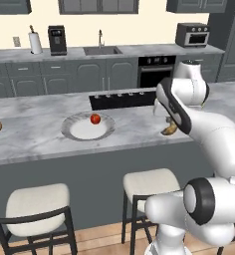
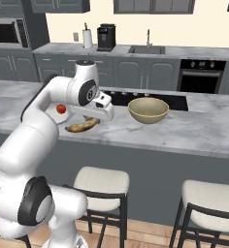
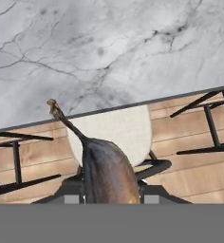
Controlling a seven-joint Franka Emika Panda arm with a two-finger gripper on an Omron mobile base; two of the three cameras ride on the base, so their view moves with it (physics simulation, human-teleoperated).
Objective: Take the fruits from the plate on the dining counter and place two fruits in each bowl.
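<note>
One white arm bends over the marble dining counter (image 1: pixel 35 134), its gripper (image 3: pixel 107 192) clamping a browned yellow banana (image 2: pixel 81 126); one red fruit (image 1: pixel 95 119) sits on the grey-rimmed plate (image 1: pixel 69 130), beside a tan bowl (image 2: pixel 148 110).

White glossy arm (image 1: pixel 216 134), rounded segments, dark grey joint rings, black band near wrist.

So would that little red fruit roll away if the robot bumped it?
Probably yes: the red fruit is round and sits on the plate's smooth centre. The plate's rim might catch it, though it looks shallow. It looks firm, so likely not squashy.
</note>
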